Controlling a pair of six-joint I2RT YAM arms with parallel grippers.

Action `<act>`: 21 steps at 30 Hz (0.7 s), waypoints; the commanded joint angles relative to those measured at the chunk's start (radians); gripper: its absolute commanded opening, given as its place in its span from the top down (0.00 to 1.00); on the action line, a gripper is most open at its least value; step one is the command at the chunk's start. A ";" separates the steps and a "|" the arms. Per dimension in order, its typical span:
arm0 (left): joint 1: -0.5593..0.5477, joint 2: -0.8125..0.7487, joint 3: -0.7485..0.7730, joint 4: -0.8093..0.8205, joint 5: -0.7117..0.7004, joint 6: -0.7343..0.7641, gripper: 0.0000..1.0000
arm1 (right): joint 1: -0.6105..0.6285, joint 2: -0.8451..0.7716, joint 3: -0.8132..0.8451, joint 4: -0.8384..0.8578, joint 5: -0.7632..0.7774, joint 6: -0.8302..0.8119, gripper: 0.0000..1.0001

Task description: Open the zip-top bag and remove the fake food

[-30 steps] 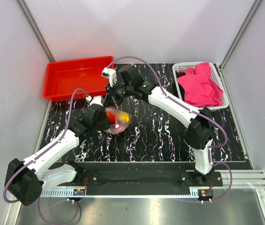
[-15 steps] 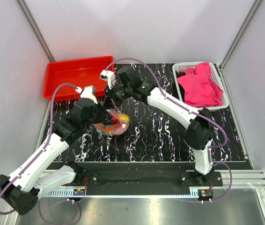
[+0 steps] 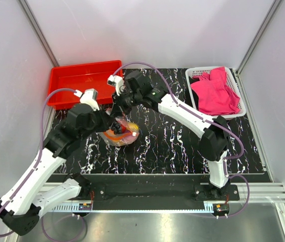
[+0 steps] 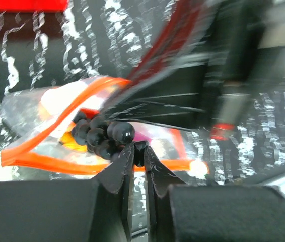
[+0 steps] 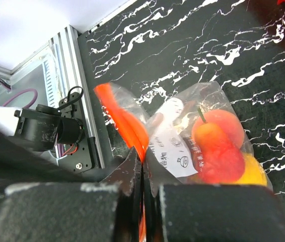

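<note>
Two grippers meet at the zip-top bag [image 5: 183, 116], which sits on the black marbled mat [image 3: 172, 146] a little left of its middle. Your right gripper [image 5: 141, 160] comes at it from 12 o'clock in the top view, jaws closed on one orange-red zip strip [image 5: 127, 121]; your left gripper [image 4: 138, 147] reaches in from 9 o'clock, jaws nearly together and pinching a dark bead-like cluster, and the mouth gapes between them. Inside you can see the fake food [image 5: 218, 146]: an orange peach-like ball [image 5: 218, 132], a red piece [image 5: 223, 162], a yellow fruit [image 5: 254, 174], and the dark bead-like cluster [image 4: 102, 135] between the left fingertips. The red tray [image 3: 82, 83] lies at 10 o'clock from the bag; the white basket [image 3: 188, 75] with the pink cloth [image 3: 215, 93] lies at 2 o'clock, both well apart from it.
</note>
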 commanded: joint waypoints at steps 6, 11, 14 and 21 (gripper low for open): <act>0.002 -0.071 0.153 0.021 0.036 0.017 0.88 | -0.003 0.006 0.032 -0.001 -0.004 -0.011 1.00; 0.003 -0.070 0.210 -0.003 0.003 0.034 0.89 | -0.009 -0.003 0.023 -0.001 0.004 -0.012 1.00; 0.003 -0.070 0.259 -0.026 -0.042 0.048 0.89 | -0.015 -0.008 0.014 -0.001 0.019 -0.011 1.00; 0.003 -0.031 0.432 -0.097 -0.098 0.145 0.88 | -0.075 -0.006 -0.023 0.006 0.042 -0.002 1.00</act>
